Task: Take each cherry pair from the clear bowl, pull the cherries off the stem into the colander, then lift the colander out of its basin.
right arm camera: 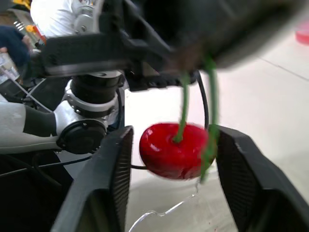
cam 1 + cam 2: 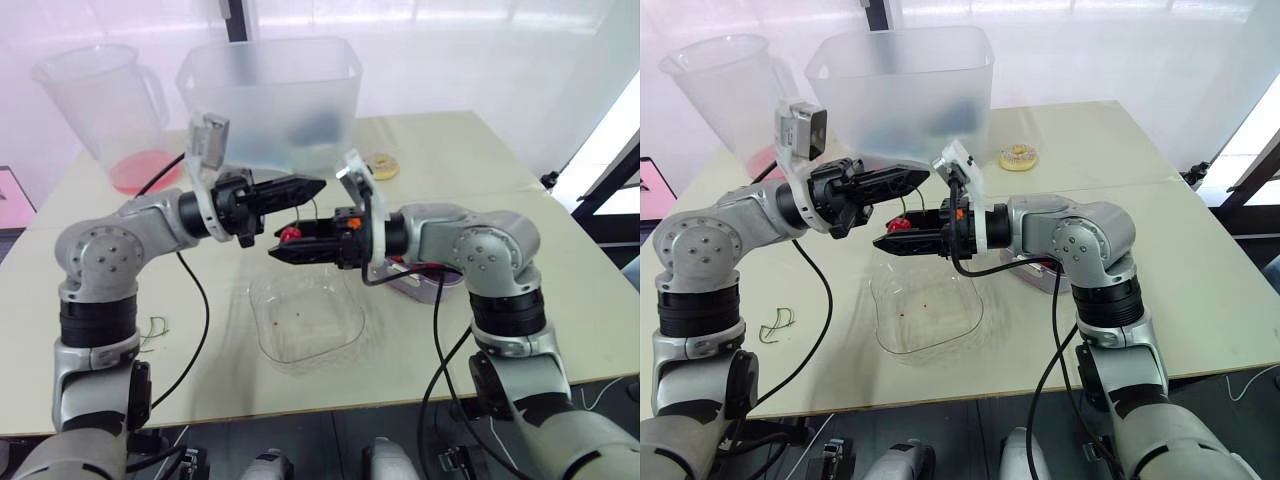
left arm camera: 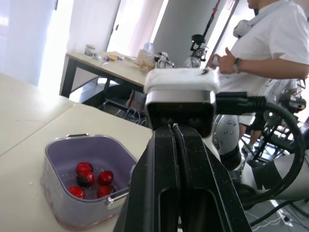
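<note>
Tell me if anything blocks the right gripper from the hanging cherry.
Nothing visible does. The cherry hangs by its stem from the left gripper, right between the open jaws of the right gripper.

Cherry [image 1: 169, 157] glossy red, stem [image 1: 183, 111] matt green; clear bowl [image 2: 310, 335] smooth transparent plastic (colander [image 3: 116, 154] translucent purple plastic).

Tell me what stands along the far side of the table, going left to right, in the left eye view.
Clear jug with pink residue at the bottom → large frosted tub → small ring-shaped item.
</note>
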